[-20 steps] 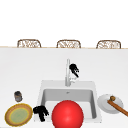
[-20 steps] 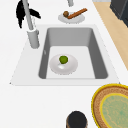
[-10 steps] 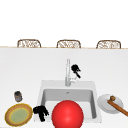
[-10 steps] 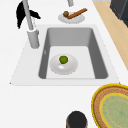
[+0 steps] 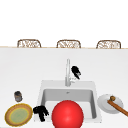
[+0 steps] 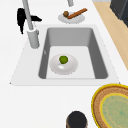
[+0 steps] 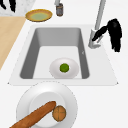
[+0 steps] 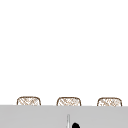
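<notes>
Front view: right hand just beside faucet, fingers loosely spread, not gripping yet; left hand parked at sink front-left corner.

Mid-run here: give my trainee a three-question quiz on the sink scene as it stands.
1. True or false: the right hand is beside the faucet.
2. What lies on the plate in the sink? A) a green fruit B) a spoon C) a sponge
3. Fill in: the left hand is between the yellow plate and the red ____.

Key: 1 true; 2 A, the green fruit on its plate; 3 ball.
</notes>
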Available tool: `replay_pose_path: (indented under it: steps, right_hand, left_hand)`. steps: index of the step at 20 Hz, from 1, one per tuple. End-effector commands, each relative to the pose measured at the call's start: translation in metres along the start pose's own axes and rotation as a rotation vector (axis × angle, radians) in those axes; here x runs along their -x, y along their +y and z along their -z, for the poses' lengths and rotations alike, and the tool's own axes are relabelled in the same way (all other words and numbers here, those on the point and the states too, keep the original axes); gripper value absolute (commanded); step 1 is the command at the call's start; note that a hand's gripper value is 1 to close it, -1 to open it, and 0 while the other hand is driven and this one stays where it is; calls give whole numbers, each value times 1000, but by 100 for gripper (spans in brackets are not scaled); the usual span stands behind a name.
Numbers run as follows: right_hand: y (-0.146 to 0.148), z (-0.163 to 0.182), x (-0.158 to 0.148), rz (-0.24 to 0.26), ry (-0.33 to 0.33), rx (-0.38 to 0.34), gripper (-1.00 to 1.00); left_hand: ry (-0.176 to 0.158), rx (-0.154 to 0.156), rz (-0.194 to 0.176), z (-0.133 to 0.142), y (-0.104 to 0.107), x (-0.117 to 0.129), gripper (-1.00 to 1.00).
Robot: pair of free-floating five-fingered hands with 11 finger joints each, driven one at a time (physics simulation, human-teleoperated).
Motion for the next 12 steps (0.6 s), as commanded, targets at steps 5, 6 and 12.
replay_pose_path:
  steps: [5, 6, 12]
  right_hand:
    - [-3, 23, -7, 12, -72, -78, 100]
    - [-4, 21, -6, -5, -82, -103, 100]
    - [3, 9, 9, 68, -88, -236, 100]
  left_hand:
    - [0, 0, 0, 0, 0, 0, 0]
    - [0, 0, 0, 0, 0, 0, 0]
    - [0, 0, 0, 0, 0, 0, 0]
